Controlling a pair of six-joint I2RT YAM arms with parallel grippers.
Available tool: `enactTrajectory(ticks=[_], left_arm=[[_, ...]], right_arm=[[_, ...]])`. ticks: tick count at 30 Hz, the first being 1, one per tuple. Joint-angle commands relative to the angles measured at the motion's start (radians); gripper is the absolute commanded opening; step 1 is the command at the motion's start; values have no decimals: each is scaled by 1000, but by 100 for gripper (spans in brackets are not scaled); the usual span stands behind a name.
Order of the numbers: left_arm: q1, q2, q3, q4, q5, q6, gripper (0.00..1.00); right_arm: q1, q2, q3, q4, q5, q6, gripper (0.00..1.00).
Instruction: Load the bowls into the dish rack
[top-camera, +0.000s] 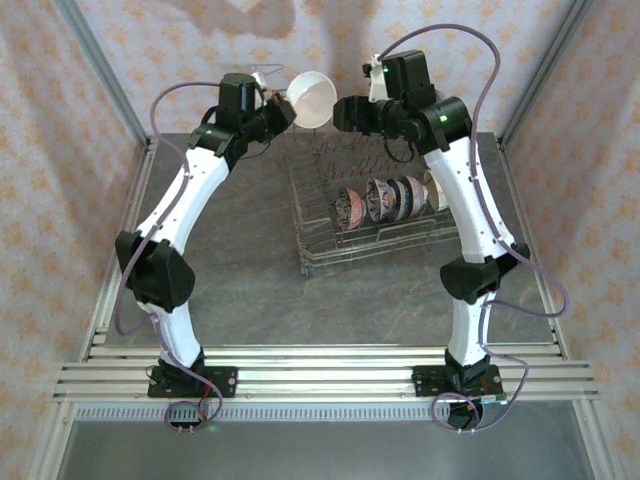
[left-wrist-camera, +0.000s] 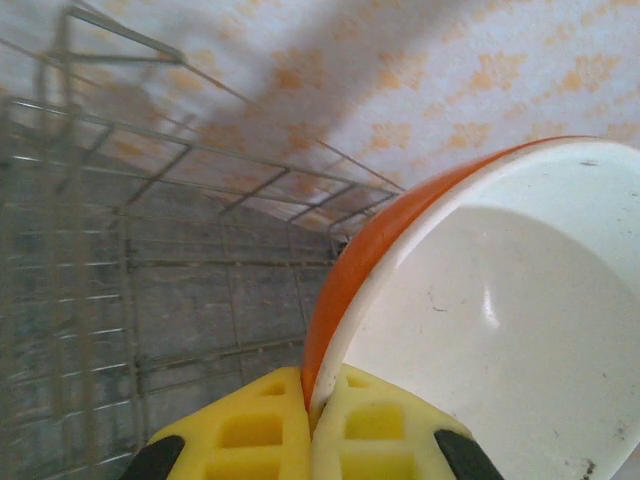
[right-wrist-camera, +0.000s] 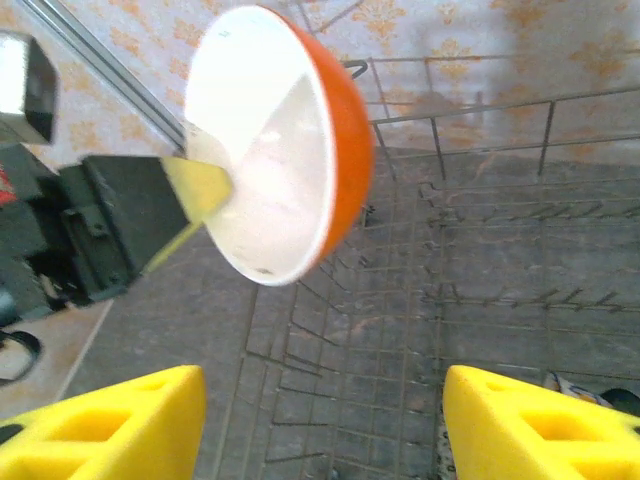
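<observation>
Pale wallpapered walls (orange floral motif), grey stone-look tabletop, aluminium rails at near edge.

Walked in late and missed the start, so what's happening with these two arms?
The left arm has its jaws shut on the rim of an orange bowl, white inside, held up above the far left corner of the dish rack. The right arm faces that bowl with jaws open and nothing between them. Several patterned bowls already stand on edge in the rack.
</observation>
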Motion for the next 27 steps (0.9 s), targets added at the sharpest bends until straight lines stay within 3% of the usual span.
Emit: enactTrajectory(ticks=[1, 9, 16, 27], left_arm=[[-21, 22, 94, 57, 73, 27, 0], [-54, 123, 176, 25, 80, 36, 0], [-68, 161, 228, 1, 83, 54, 0], [-86, 210, 308, -53, 75, 81, 0]], right_arm=[[-61, 47, 33, 36, -117, 92, 59], [-92, 100, 33, 35, -64, 106, 51], [-114, 124, 31, 44, -43, 143, 34], [-114, 141, 30, 51, 21, 165, 31]])
